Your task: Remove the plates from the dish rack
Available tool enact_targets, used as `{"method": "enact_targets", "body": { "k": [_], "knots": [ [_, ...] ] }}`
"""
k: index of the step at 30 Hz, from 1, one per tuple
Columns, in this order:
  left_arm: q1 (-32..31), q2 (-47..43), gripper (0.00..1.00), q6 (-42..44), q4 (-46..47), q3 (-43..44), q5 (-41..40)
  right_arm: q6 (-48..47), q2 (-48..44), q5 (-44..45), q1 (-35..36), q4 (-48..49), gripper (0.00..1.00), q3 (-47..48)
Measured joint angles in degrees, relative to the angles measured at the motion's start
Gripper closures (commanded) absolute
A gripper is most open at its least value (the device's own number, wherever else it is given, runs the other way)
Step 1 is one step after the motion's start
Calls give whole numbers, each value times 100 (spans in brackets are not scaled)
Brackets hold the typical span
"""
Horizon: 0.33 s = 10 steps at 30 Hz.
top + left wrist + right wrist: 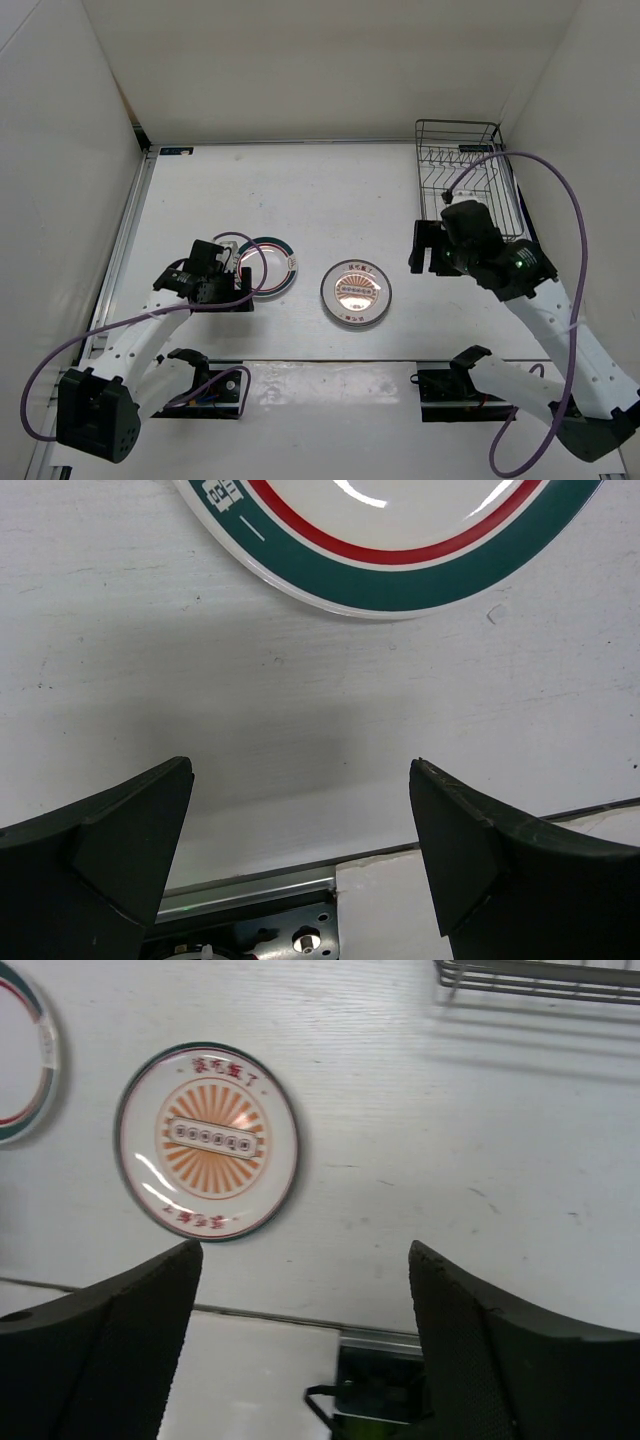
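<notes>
While both claws hang wide open with nothing between their fingers, we see two plates lying flat on the table [300, 190]. The teal-ringed plate [275, 262] sits left of centre, and the left arm covers part of it in the overhead view. In the left wrist view its rim curves across the top, ahead of the left claw [300, 830] and clear of both fingers. The sunburst plate [356, 292] lies just to the right of it, near the middle of the table, the two close but not touching. The right claw [305, 1320] hovers above the table between that plate and the dish rack [458, 122], touching neither. The rack stands in the far right corner of the table, and the right arm hides its near end, so we cannot tell what it holds.
</notes>
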Motion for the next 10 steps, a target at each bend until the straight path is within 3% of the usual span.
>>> {"method": "enact_targets", "body": {
  "k": [10],
  "knots": [
    [0,-11,0,0,116,0,55,-669,-1757,929,-4,59,11,-1021]
  ]
}}
